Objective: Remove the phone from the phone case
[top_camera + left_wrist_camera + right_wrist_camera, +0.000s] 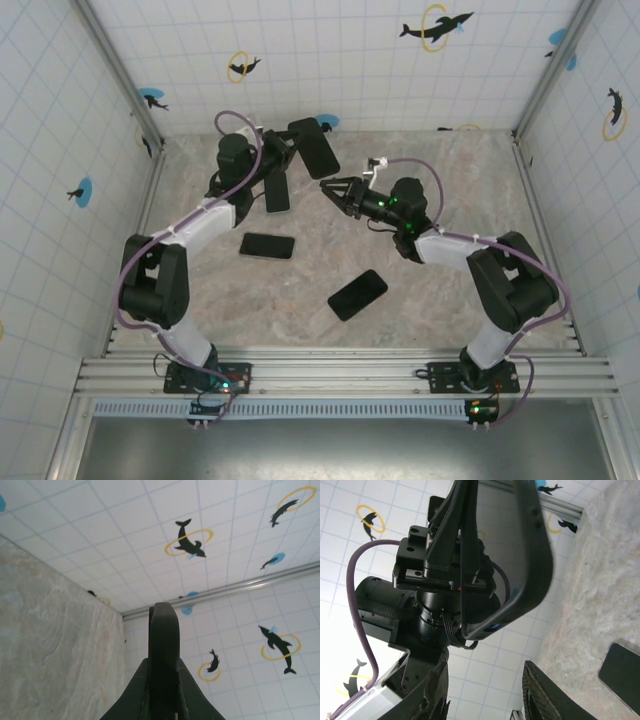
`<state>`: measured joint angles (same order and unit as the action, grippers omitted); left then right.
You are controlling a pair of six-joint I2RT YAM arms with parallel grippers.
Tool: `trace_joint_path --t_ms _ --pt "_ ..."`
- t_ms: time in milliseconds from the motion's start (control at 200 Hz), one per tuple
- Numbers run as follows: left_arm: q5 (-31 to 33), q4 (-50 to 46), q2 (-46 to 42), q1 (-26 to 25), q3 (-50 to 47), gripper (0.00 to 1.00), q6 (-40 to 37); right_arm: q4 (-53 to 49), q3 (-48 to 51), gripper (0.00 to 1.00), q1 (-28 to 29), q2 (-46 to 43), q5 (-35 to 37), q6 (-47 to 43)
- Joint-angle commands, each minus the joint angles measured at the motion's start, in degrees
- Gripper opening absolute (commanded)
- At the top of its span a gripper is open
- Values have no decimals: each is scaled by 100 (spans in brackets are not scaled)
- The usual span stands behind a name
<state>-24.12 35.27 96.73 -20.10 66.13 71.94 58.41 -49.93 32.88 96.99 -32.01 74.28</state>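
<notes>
Phone case (pixel 313 147) gripped tight in the left pincer (pixel 290 150) above the far edge of the bench (pixel 450 290), with the right pincer (pixel 328 188) near it (jaws spread, nothing in them).

- The tabletop (pixel 420 290) is finished in a matt, stone-like pattern of grey and beige veins.
- The walls (pixel 330 60) are faced with smooth white tiled panels, on which flat printed dolphin stickers are laid.
- The rail (pixel 340 375) along the near edge of the tabletop is seen as bare ribbed metal with a dull sheen.
- The phone case (pixel 535 555) is formed of smooth black plastic, and a soft gloss is carried on its rim.
- One phone (pixel 267 245) near the tabletop's left edge and a second phone (pixel 357 294) toward its middle are fronted with glossy black glass.
- The pads (pixel 542 695) of the right gripper (pixel 484 665) are shown as black and coarse-grained.
- The cable (pixel 357 610) is sheathed in smooth purple rubber.
</notes>
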Motion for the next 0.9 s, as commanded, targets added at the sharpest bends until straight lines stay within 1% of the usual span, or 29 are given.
trace_joint_path --t_ms 0,60,140,300,455,896 --pt "783 708 -298 -122 -155 0 424 406 3 39 74 -96 333 -215" --pt "917 870 -336 -190 -258 0 590 540 -54 38 84 -43 349 -169" --pt "1055 805 -398 -273 -267 0 594 590 -128 36 93 17 352 -144" --pt "1009 892 -373 -319 -296 0 690 852 -186 31 78 78 387 -42" --pt "973 1071 -343 -350 -334 0 892 810 -241 25 60 131 333 -5" --pt "830 1241 -365 -390 -386 0 948 947 -337 24 -2 215 384 170"
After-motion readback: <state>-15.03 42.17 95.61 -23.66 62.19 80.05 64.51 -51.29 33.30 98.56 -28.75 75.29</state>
